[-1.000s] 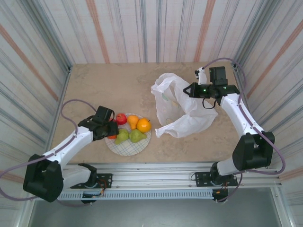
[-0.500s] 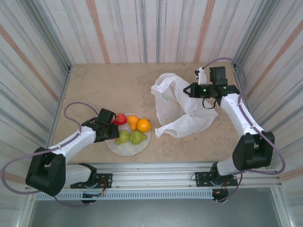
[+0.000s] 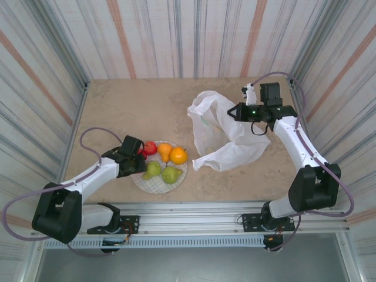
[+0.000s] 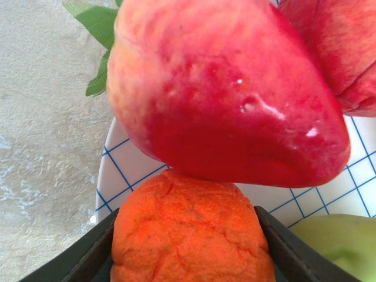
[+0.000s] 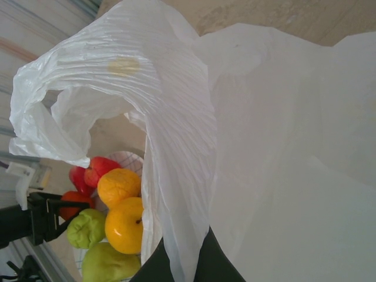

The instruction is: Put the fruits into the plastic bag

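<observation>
Tangerine (image 4: 188, 241) sits gripped inside left tool (image 3: 140, 160); right tool (image 5: 187, 265) pinches plastic bag (image 5: 264, 147).

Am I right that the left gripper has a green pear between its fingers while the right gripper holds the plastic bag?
Not quite: the left wrist view shows a small orange-red fruit between the fingers of the left gripper, not a pear. Otherwise right.

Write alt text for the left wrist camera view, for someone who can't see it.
A small, rough-skinned orange-red fruit sits pinched in the left gripper at the bottom edge. Behind it a big glossy red fruit lies on a blue-gridded white plate, with another red fruit upper right, a green fruit lower right and beige table to the left.
</observation>
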Tool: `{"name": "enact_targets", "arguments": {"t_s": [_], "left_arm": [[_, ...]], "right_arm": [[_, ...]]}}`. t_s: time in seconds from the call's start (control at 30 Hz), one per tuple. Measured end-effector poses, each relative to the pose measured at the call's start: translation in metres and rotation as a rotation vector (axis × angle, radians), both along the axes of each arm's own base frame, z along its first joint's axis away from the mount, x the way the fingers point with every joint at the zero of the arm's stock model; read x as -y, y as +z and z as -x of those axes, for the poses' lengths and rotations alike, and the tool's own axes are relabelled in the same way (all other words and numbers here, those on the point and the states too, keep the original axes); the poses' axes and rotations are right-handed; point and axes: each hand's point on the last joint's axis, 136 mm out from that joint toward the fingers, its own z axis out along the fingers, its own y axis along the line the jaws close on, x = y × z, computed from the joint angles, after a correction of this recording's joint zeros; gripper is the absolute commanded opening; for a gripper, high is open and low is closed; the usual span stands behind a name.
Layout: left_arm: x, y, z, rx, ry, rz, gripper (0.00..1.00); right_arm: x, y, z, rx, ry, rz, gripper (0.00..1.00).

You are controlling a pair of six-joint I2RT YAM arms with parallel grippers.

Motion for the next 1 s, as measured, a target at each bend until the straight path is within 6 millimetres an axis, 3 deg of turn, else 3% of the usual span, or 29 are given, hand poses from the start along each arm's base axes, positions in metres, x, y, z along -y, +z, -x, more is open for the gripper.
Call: {"name": "enact_targets", "arguments": {"t_s": [0.27,0.47,0.57,0.67,0.77,1.0], "left_arm": [[-0.009,0.018,0.003,0.070,0.027,-0.006,0.47],[-0.012,0.046,0.006,0.165,0.047,0.027,0.45],[-0.007,0.070,0.003,0.252,0.034,0.074,0.44],[0.013,0.101,-0.001,0.348,-0.026,0.142,0.44],[0.045,0.131,-0.008,0.440,-0.124,0.219,0.43],[0.148,0.170,-0.033,0.541,-0.417,0.314,0.43]], "right_arm": [[-0.001,-0.001,0.000,-0.002,0.002,0.000,0.00],[-0.001,-0.002,0.000,-0.006,0.002,0.001,0.00],[-0.001,-0.002,0.000,-0.006,0.002,0.001,0.00],[-0.001,-0.002,0.000,-0.006,0.002,0.001,0.00],[-0.001,-0.004,-0.001,-0.008,0.005,0.003,0.00],[-0.004,-0.007,0.006,-0.027,0.051,0.018,0.00]]}}
